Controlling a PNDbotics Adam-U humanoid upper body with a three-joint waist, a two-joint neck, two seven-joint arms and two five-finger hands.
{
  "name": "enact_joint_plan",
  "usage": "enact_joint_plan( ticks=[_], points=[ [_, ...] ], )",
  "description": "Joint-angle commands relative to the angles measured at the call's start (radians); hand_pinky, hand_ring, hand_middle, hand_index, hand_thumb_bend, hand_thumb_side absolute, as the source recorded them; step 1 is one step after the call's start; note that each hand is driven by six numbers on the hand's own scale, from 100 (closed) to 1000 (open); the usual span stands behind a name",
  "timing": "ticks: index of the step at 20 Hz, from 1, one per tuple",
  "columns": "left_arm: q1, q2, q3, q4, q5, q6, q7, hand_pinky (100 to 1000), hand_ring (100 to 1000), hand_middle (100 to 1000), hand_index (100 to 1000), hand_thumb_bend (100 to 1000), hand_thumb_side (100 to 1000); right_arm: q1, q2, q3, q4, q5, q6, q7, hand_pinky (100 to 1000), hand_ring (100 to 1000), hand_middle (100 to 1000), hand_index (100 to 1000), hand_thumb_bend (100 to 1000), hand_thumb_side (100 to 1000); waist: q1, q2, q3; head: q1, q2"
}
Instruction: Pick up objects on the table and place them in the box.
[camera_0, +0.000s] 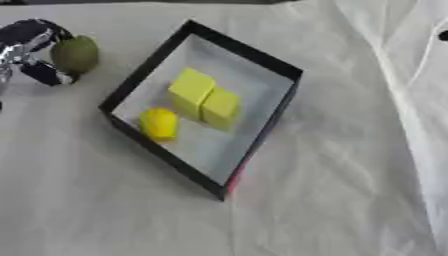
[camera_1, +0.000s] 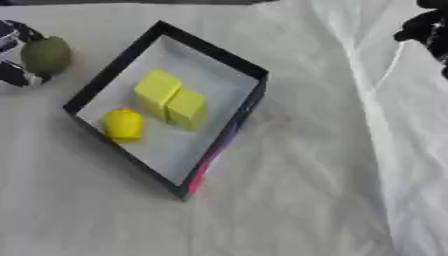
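Fruit, green, left of box: left hand curled around it. Lift above rim, carry right, release beside yellow blocks.

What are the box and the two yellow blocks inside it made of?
The box looks like thin matte cardboard: sharp black edges, pale flat lining. The two yellow blocks could be foam or painted wood: dull, even surfaces with squared corners. The look leaves it open.

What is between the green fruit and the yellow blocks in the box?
Only the box's black wall separates the green fruit, held by the left hand, from the yellow blocks; left eye view.
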Motion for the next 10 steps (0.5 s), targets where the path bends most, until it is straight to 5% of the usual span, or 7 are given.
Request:
enact_joint_plan(
  ticks=[1, 5, 10],
  points=[
    [-0.019, 0.014, 0.011, 0.003, -0.016, 0.010, 0.041, 743, 731, 632, 712, 378, 107, -0.005, -0.017, -0.007, -0.005, 0.011, 0.000, 0.004, 966, 682, 603, 802, 100, 663, -0.016, 0.001, -0.002, 0.001, -0.012],
    [-0.020, 0.011, 0.011, 0.003, -0.017, 0.007, 0.085, 713, 677, 579, 616, 298, 100, -0.004, -0.016, -0.007, -0.004, 0.013, 0.002, 0.006, 966, 682, 604, 802, 100, 666, -0.015, -0.001, -0.003, 0.001, -0.010],
    [-0.027, 0.020, -0.001, -0.028, 0.005, -0.030, 0.102, 701, 655, 538, 516, 309, 100, 0.000, -0.021, -0.008, -0.004, 0.007, -0.001, 0.007, 966, 682, 603, 802, 100, 654, -0.014, -0.011, 0.000, -0.006, 0.004]
  ],
)
